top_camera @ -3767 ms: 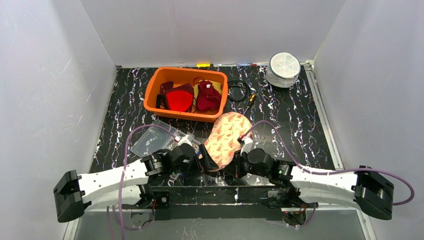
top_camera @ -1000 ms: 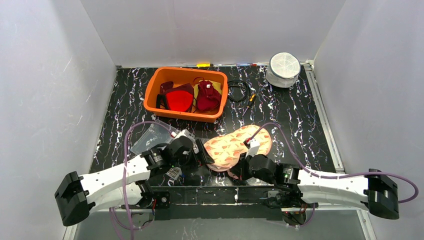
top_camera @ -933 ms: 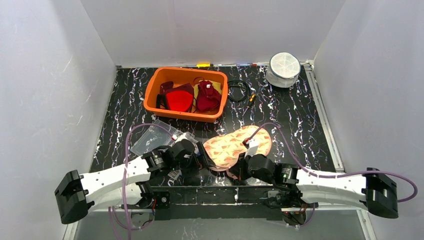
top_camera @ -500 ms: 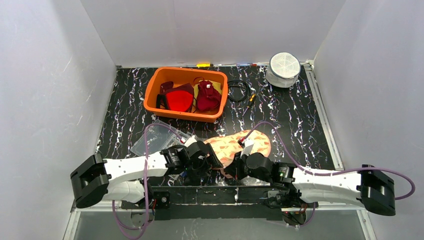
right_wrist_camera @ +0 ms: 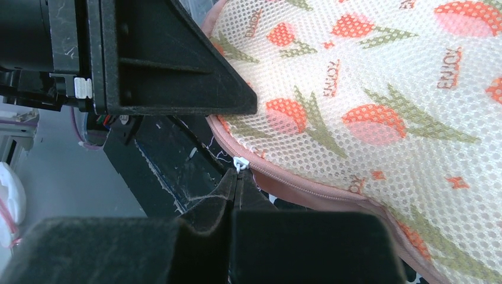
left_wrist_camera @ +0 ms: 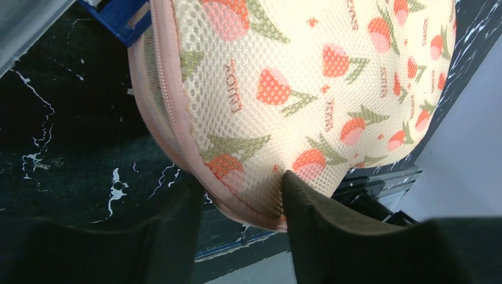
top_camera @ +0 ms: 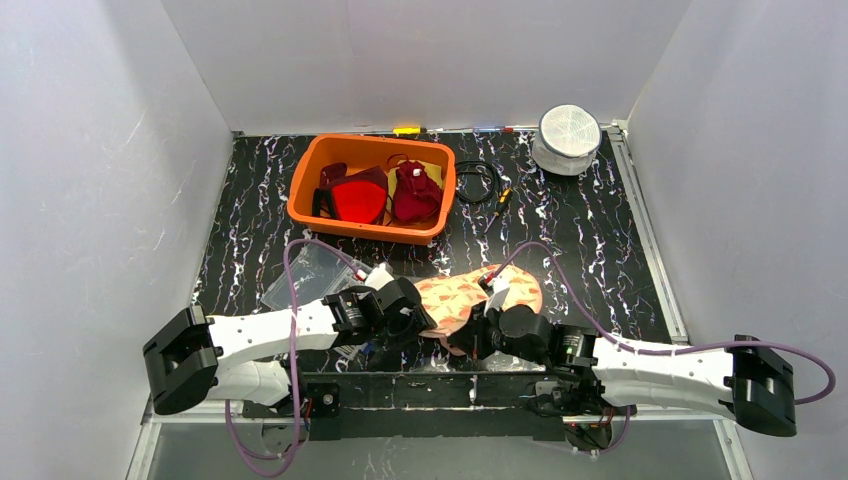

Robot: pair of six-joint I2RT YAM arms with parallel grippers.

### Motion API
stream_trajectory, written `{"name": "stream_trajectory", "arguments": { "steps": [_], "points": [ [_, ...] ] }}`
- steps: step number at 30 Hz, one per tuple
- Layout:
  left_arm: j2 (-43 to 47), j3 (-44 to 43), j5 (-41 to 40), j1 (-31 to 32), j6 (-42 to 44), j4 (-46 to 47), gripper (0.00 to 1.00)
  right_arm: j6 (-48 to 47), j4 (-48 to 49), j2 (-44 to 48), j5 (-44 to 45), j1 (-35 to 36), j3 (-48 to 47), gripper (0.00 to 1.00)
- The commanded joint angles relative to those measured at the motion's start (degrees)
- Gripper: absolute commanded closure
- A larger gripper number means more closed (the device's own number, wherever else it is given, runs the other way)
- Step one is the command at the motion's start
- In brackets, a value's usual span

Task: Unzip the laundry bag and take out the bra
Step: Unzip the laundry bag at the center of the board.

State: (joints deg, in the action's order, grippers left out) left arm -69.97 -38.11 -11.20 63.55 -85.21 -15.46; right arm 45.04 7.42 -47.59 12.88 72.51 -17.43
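Now left gripper [left_wrist_camera: 241, 192] has slid in from 9 o'clock, jaws narrowing astride peach tulip-print mesh laundry bag [top_camera: 458, 297] at 6 o'clock in top view; grip unclear. Right gripper [right_wrist_camera: 237, 177] pinches white zip pull [right_wrist_camera: 239, 163], so unzipping's nrly set.

The left arm [top_camera: 265, 335] and right arm [top_camera: 660, 365] are wearing glossy white shells along their long links, with black motor housings bulging at every joint and a blocky black elbow sitting toward each lower corner of the top view. A thin purple cable [top_camera: 289, 275] is looping off each wrist. The left end effector [left_wrist_camera: 240, 204] and right end effector [right_wrist_camera: 237, 177] are showing matte black, wedge-shaped fingers [left_wrist_camera: 319, 236].
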Motion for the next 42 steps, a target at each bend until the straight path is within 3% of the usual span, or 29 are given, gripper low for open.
{"name": "stream_trajectory", "arguments": {
  "steps": [1,10,25,31,39,42],
  "points": [
    [0.1,-1.5,-3.9,0.0,-0.1,-3.1,0.59,-0.3,1.2,1.2,-0.3,0.3,-0.3,0.99],
    [2.7,-1.0,-6.4,-0.1,-0.7,-5.4,1.0,0.3,-3.4,3.8,1.3,0.2,-0.2,0.99],
    [8.5,0.0,-9.0,-0.6,2.3,-8.3,1.0,4.0,-17.3,10.7,8.9,0.3,-1.0,0.99],
    [9.9,0.2,-7.2,-2.1,7.7,-6.6,1.0,5.1,-20.3,12.0,10.5,0.2,-1.0,0.99],
    [1.8,-5.0,0.8,-7.5,17.5,-4.6,1.0,5.8,-17.3,10.6,10.5,0.2,0.8,0.99],
    [-1.4,-7.1,4.4,-10.0,20.1,-4.4,0.95,5.4,-15.2,10.1,10.4,0.2,0.8,0.99]
  ]
}}
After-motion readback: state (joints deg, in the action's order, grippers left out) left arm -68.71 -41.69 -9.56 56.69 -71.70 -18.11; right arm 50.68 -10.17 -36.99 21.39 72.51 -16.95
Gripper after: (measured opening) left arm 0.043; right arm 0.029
